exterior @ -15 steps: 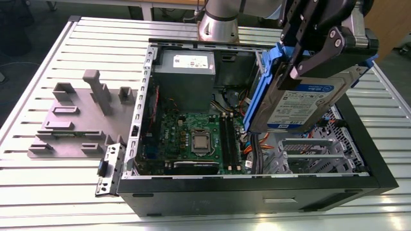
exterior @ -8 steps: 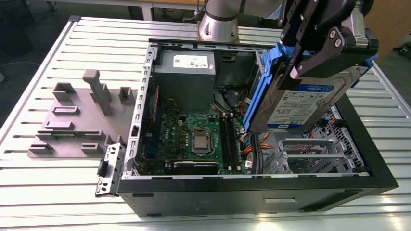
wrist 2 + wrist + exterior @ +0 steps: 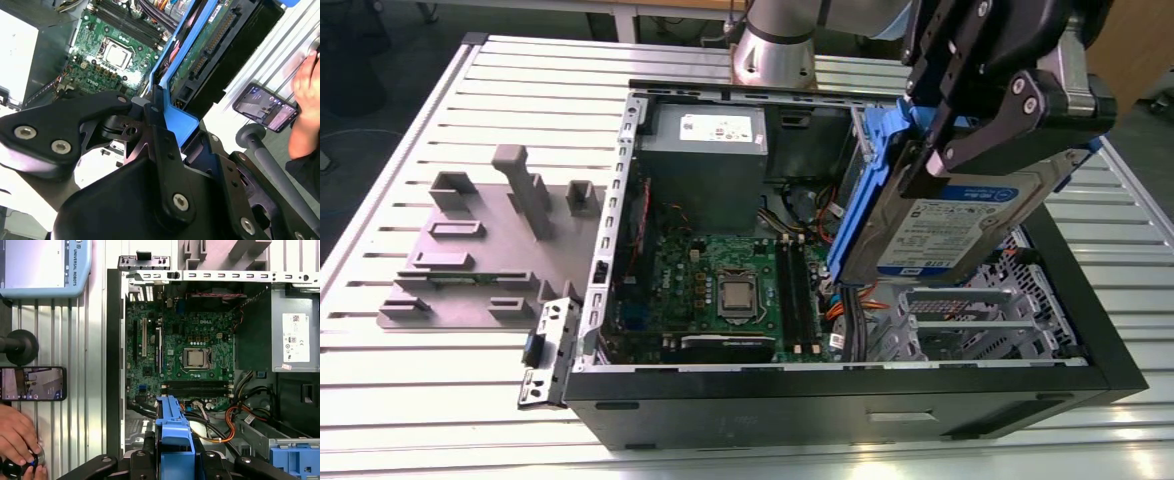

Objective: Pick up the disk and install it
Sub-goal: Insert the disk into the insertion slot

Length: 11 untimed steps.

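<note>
Above the open computer case (image 3: pixel 854 385), toward the exterior view's right, the hand (image 3: pixel 931 168) is closed on the disk (image 3: pixel 961 225). Its black fingers (image 3: pixel 994 130) clamp the upper end of the blue carrier from both sides. The disk hangs steeply tilted, with the labelled silver face turned toward the exterior view's right and near side. Its lower end points down into the case, beside the motherboard (image 3: pixel 720 270) and over the metal drive cage (image 3: pixel 961 320). Whether that end touches anything inside cannot be told.

In the second wrist view, the disk (image 3: pixel 210 45) shows its green circuit side and connector edge, with the blue frame running down into the hand (image 3: pixel 157 125). In the first wrist view, the carrier end of the disk (image 3: pixel 174 435) rises between the jaws of the hand (image 3: pixel 175 462), over orange and black cables.

The case lies on its side on the ribbed metal table (image 3: pixel 427 400). A grey power supply (image 3: pixel 707 140) with a white sticker sits at its far end. A grey fixture plate (image 3: pixel 480 250) with upright blocks lies on the table to the exterior view's left of the case.

Beside the case, the first wrist view shows a phone (image 3: pixel 32 383) lying on the table and, near it, a person's hand (image 3: pixel 17 440).
</note>
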Each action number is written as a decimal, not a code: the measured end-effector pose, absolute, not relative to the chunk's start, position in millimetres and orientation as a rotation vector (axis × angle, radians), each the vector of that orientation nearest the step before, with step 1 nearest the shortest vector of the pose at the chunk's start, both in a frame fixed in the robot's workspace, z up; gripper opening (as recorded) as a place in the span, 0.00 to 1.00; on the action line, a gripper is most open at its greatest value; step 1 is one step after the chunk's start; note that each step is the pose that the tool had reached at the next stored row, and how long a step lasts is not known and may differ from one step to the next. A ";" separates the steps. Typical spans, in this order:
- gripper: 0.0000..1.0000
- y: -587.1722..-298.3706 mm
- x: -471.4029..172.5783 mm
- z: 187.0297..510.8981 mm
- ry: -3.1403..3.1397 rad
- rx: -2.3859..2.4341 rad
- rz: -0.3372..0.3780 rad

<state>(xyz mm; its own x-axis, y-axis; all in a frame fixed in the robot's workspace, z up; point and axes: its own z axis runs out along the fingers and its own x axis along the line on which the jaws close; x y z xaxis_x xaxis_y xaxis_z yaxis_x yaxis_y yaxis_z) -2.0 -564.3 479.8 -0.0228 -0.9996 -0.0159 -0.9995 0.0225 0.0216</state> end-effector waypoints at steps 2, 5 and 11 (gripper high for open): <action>0.36 -565.2 3.7 479.1 -2.244 2.193 -0.042; 0.36 -565.5 16.6 478.3 -2.243 2.193 -0.043; 0.36 -565.6 38.1 474.1 -2.243 2.193 -0.043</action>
<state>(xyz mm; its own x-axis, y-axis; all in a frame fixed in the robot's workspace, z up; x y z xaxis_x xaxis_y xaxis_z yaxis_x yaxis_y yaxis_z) 38.1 -565.6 474.1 -0.0228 -0.9996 -0.0162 -0.9995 0.0225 0.0224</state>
